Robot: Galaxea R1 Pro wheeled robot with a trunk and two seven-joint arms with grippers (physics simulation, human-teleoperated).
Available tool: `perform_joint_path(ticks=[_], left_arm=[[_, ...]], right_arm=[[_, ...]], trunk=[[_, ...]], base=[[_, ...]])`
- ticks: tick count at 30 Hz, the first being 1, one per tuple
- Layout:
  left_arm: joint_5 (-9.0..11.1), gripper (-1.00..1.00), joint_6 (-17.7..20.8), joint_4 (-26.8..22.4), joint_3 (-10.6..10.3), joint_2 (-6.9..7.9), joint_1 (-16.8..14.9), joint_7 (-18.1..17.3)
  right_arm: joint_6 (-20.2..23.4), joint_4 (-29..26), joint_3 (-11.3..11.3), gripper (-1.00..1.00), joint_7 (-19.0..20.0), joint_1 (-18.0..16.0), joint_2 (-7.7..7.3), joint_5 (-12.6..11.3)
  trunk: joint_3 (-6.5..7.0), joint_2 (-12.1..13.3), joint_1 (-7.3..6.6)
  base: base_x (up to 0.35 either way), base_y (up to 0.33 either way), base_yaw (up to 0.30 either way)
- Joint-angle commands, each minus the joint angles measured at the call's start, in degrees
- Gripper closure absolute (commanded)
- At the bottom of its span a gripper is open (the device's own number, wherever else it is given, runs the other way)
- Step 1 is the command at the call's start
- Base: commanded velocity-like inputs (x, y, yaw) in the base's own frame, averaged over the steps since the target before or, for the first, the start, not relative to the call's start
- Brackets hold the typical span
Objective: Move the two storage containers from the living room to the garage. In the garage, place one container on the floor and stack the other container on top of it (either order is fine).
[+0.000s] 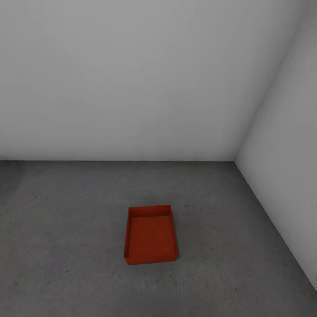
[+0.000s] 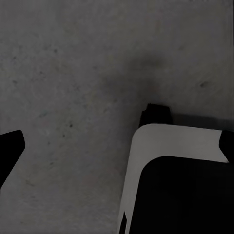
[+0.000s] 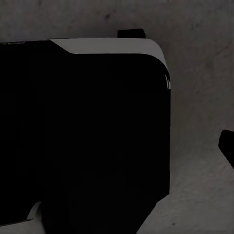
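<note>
Dark grey garage floor nearest. One orange-red bin sits on it, open side up, near the white-wall corner. Half done, I judge: second bin not stacked. Both grippers' opening: cannot tell.

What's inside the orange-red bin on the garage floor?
Nothing visible: the orange-red rectangular open-top bin shows only its own bare bottom, with no second bin stacked in it. It sits flat on the dark grey concrete floor; what is beneath it is covered.
</note>
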Motion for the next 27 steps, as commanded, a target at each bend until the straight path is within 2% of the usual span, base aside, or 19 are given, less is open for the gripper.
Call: perform_joint_path(ticks=[1,27], left_arm=[[0.6,-1.00,0.1,0.0,0.0,0.00,0.0,0.1],[0.0,-1.00,0.0,0.0,-0.1,-0.17,1.3,0.1]], right_arm=[[-0.3,0.2,0.5,-1.00,0.0,-0.1,0.03,-0.4],[-0.3,0.2,0.5,-1.00,0.0,0.4,-0.09,-0.4]], trunk=[[0.05,0.0,0.00],[2.34,0.0,0.00]], base=[[0.000,0.000,-0.083],[0.000,0.000,-0.089]])
